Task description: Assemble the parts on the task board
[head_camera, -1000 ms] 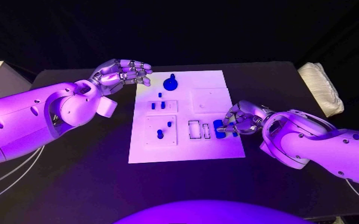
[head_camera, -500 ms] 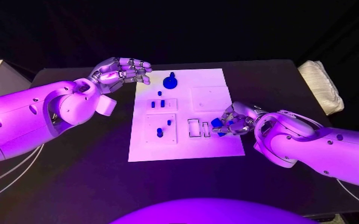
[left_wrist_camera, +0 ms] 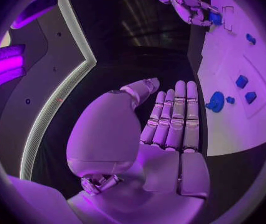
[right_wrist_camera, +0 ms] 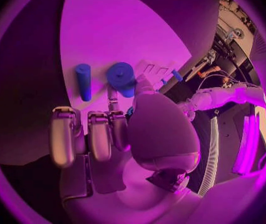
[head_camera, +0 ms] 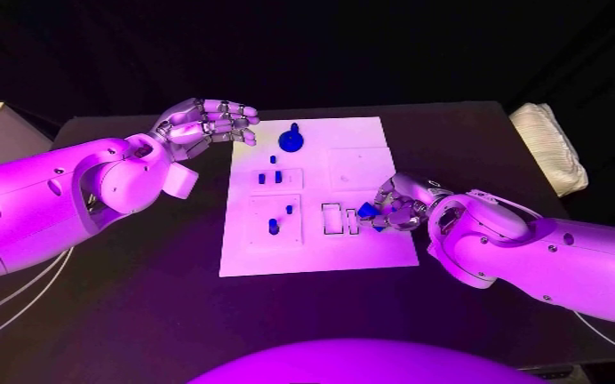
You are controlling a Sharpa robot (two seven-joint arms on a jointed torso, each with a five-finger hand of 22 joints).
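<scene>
From my head camera, my right hand (head_camera: 400, 206) sits over the right-hand part of the task board (head_camera: 321, 255), its fingers curled round a small blue part (head_camera: 368, 211) just beside the outlined slots near the board's middle. My right wrist camera shows that grip: the round blue piece is plain to see between my thumb and finger, though I cannot tell from there how firmly the piece is pinched. What it also gives me is a blue cylinder (right_wrist_camera: 83, 81) lying on the white board, just beyond my fingertips.

My left hand (head_camera: 205, 124) hovers off the board's far left corner, above the black table (head_camera: 141, 304), holding nothing. Seen from above its fingers look loosely bent; my left wrist camera shows them straight and side by side (left_wrist_camera: 173, 117), with the thumb apart.

That same wrist camera also catches the round blue knob (left_wrist_camera: 216, 101) near the board's far edge, with small blue blocks (left_wrist_camera: 242, 81) beside it, and far off my right hand at the slots. From above, the knob (head_camera: 292, 142) stands near the far edge, and small blue pegs (head_camera: 272, 177) stand in the square plates along the left side
</scene>
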